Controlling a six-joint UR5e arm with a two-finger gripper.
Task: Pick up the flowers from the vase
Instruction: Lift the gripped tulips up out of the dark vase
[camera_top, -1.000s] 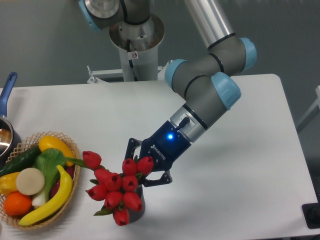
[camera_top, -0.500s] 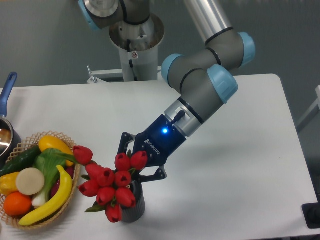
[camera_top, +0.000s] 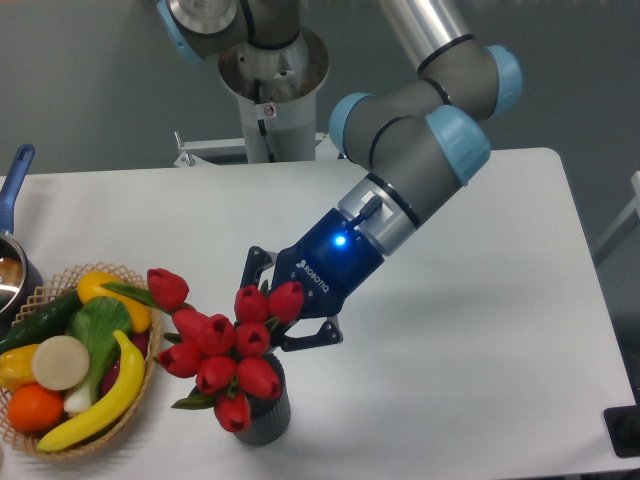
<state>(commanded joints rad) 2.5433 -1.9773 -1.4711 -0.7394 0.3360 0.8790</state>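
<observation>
Bunch rose slightly since half a second ago; my gripper (camera_top: 272, 306) is clamped on the flowers (camera_top: 225, 355) behind the buds. Stems sit in the vase (camera_top: 265, 414) near the front table edge. Risk: vase tips or lifts along if stems bind.

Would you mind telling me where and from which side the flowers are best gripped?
Probably low on the gathered stems, just above the vase mouth, coming from the far right side where the gripper is. The flowers spread wider than the vase and lean left toward the basket, so the buds give no firm hold; the stems are mostly hidden beneath them.
</observation>
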